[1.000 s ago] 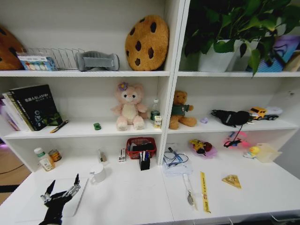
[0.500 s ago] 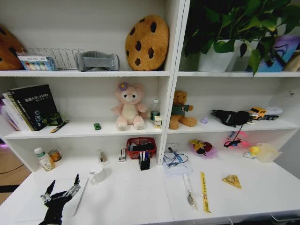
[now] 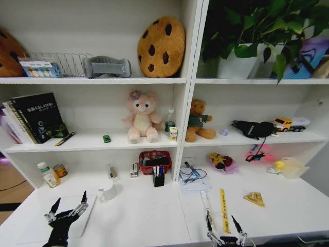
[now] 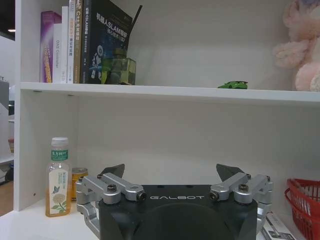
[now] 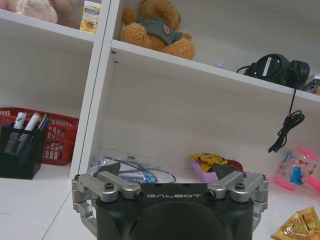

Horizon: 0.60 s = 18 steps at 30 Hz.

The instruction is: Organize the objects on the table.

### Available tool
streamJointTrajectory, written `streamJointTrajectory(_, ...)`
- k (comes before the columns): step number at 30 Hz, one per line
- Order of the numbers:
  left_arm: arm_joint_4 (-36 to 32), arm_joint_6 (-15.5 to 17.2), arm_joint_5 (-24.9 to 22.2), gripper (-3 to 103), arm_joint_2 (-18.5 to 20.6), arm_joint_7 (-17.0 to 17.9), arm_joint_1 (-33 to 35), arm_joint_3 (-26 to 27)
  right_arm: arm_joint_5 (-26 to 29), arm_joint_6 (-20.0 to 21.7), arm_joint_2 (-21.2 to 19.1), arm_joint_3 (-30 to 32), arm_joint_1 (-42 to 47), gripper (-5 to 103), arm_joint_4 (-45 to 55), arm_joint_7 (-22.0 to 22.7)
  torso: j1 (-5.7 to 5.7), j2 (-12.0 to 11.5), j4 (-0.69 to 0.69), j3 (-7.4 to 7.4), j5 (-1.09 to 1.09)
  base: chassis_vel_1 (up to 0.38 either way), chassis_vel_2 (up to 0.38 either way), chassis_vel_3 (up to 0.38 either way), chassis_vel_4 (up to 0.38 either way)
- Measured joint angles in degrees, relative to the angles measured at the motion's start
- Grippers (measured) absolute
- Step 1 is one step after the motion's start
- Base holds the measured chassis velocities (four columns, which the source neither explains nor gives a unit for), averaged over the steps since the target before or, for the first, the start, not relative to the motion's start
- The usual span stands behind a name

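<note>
Pens upright in black holder | red basket behind

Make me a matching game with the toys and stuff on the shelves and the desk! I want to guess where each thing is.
Things:
1. green toy car
2. white mug
3. brown teddy bear
4. black pen holder

Places:
A. right side of the middle shelf
B. on the desk, left of the red basket
C. middle shelf, left of the pink plush
D. in front of the red basket

Pairs: 1-C, 2-B, 3-A, 4-D
</note>
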State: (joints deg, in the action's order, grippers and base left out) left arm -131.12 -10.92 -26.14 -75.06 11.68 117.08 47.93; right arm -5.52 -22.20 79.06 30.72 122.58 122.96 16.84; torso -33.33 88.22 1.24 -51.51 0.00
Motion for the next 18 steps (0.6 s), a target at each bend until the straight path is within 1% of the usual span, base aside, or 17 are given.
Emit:
streamJointTrajectory(1,0.0,0.0,0.0,100,0.0,0.0,0.0,0.0,1.2,1.3,-0.4,0.5,-2.0,100,0.3,-0.2,0.00,0.0,0.00,0.00,0.00,0.000,0.000,0.000,0.000)
streamJointTrajectory(3,0.0,0.0,0.0,100,0.0,0.0,0.0,0.0,2.8,2.5,-0.7,0.9,-3.7,100,0.3,-0.2,0.00,0.0,0.00,0.00,0.00,0.000,0.000,0.000,0.000)
streamJointTrajectory(14,0.0,0.0,0.0,100,0.0,0.0,0.0,0.0,5.5,3.8,-1.4,1.7,-5.8,100,0.1,-0.4,0.00,0.0,0.00,0.00,0.00,0.000,0.000,0.000,0.000)
streamJointTrajectory(18,0.0,0.0,0.0,100,0.0,0.0,0.0,0.0,7.5,4.5,-1.7,2.7,-6.8,100,-0.5,-0.5,0.00,0.0,0.00,0.00,0.00,0.000,0.000,0.000,0.000)
